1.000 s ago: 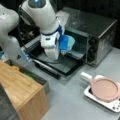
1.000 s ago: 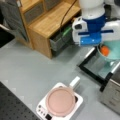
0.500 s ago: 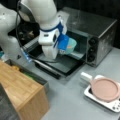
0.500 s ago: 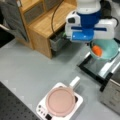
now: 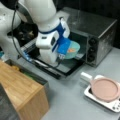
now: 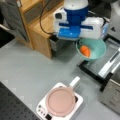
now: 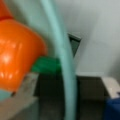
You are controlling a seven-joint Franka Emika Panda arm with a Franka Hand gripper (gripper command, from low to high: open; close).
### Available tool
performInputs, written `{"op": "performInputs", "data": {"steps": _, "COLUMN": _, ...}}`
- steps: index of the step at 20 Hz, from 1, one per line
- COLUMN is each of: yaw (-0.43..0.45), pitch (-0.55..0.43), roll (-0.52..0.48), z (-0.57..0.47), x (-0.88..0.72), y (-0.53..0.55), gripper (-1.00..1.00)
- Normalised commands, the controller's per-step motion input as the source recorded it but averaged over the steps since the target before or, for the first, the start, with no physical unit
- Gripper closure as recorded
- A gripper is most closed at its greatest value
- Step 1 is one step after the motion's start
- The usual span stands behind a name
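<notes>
Gripper (image 6: 81, 41): clamped on the rim of the bowl (image 6: 93, 51).
Bowl: held up over the open oven door (image 5: 62, 67).
Inside: an orange fruit (image 6: 85, 50).
Counter (image 6: 27, 67): a pink pan (image 6: 60, 101) on its cooker (image 6: 41, 110).

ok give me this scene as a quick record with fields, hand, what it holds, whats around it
hand: hand shut on the rim of the teal bowl, held above the open oven door
bowl contents: orange item
oven: toaster oven, door folded down, at a front view's right
pan: pink pan on a white cooker
wood: wooden cabinet beside the arm
</notes>
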Motion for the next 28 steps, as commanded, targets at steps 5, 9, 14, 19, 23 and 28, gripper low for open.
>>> {"op": "performInputs", "data": {"steps": 5, "yaw": -0.125, "pitch": 0.258, "roll": -0.105, "z": 0.24, "x": 0.89, "y": -0.23, "gripper": 1.0}}
{"op": "performInputs", "data": {"steps": 9, "yaw": -0.105, "pitch": 0.295, "roll": -0.163, "z": 0.2, "x": 0.78, "y": -0.28, "gripper": 1.0}}
{"op": "performInputs", "data": {"steps": 14, "yaw": -0.005, "pitch": 0.279, "roll": -0.151, "z": 0.12, "x": 0.63, "y": -0.43, "gripper": 1.0}}
{"op": "performInputs", "data": {"steps": 19, "yaw": 0.14, "pitch": 0.286, "roll": -0.171, "z": 0.1, "x": 0.53, "y": -0.49, "gripper": 1.0}}
{"op": "performInputs", "data": {"steps": 23, "yaw": 0.271, "pitch": 0.25, "roll": -0.168, "z": 0.05, "x": 0.43, "y": -0.43, "gripper": 1.0}}
{"op": "performInputs", "data": {"steps": 28, "yaw": 0.241, "pitch": 0.146, "roll": -0.102, "z": -0.08, "x": 0.44, "y": -0.31, "gripper": 1.0}}
